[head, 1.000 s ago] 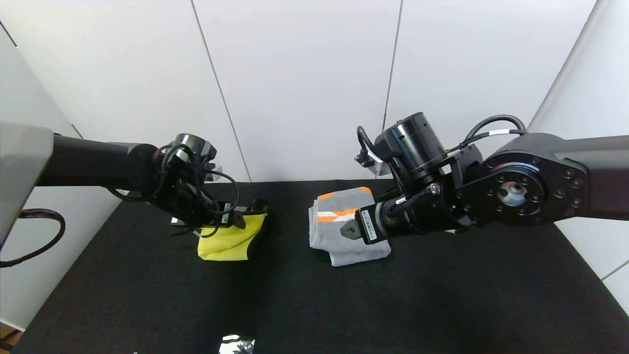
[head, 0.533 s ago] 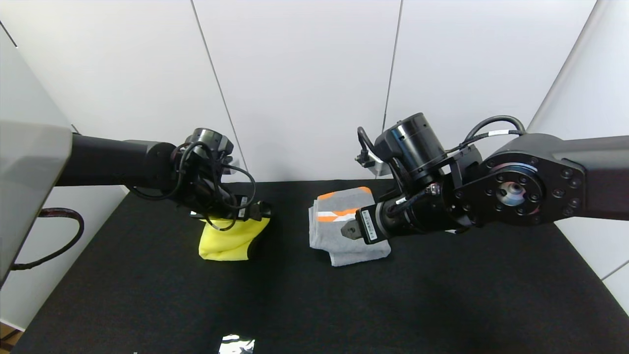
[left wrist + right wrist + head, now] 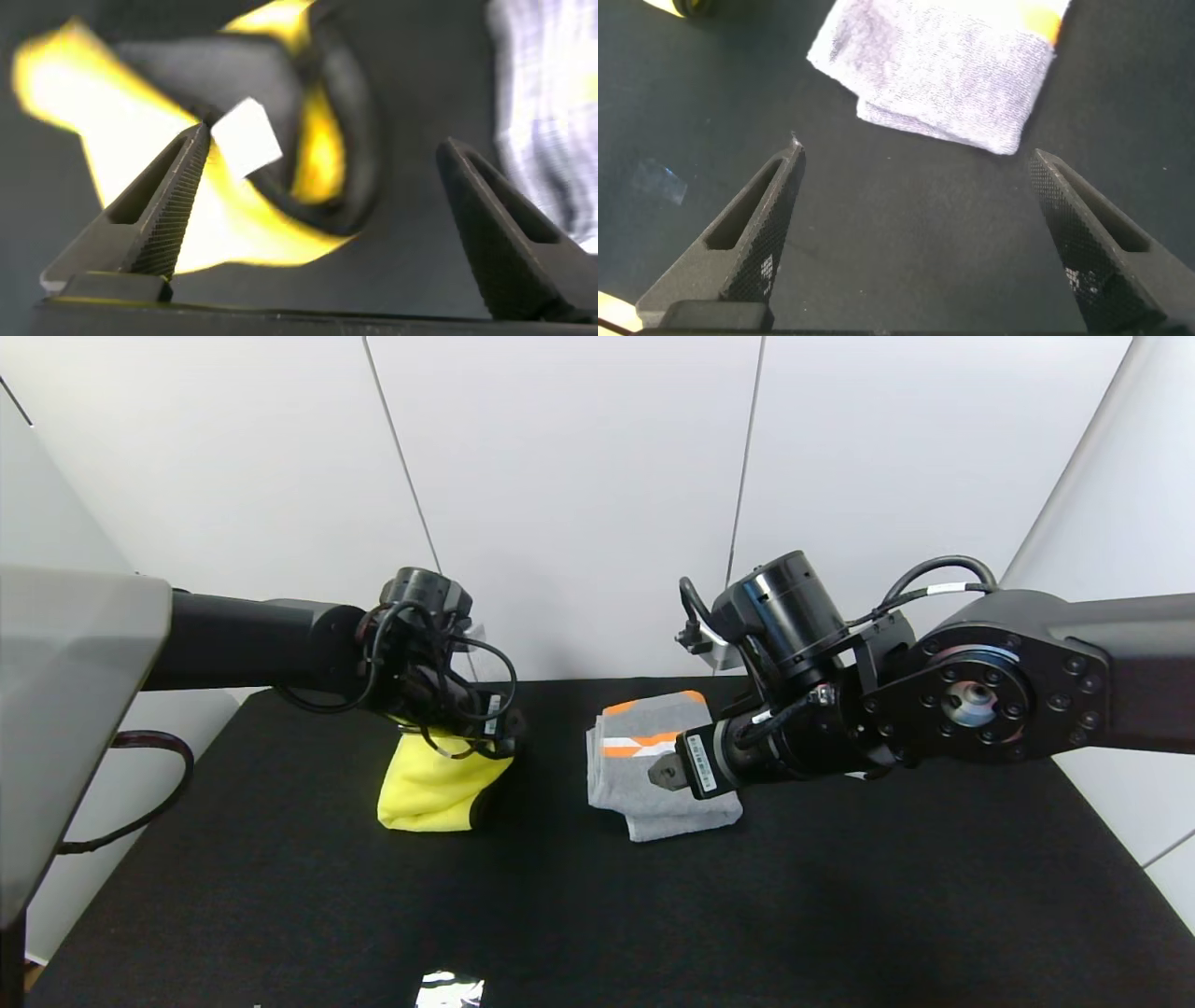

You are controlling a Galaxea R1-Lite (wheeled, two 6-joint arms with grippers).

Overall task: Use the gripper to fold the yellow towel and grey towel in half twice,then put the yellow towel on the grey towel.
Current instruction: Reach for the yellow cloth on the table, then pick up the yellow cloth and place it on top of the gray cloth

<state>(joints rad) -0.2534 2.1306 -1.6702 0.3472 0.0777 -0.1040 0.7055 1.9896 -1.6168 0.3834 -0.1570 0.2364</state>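
Over yellow towel (image 3: 431,793), left gripper (image 3: 327,224) spread, grey towel (image 3: 644,775) apart

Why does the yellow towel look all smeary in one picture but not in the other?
In the left wrist view the yellow towel is very close and smeared by blur; in the head view it looks sharp, with a small shiny glare patch on the black table.

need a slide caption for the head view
Folded yellow towel and folded grey towel lie apart on the black table; the open left tool is above the yellow one.
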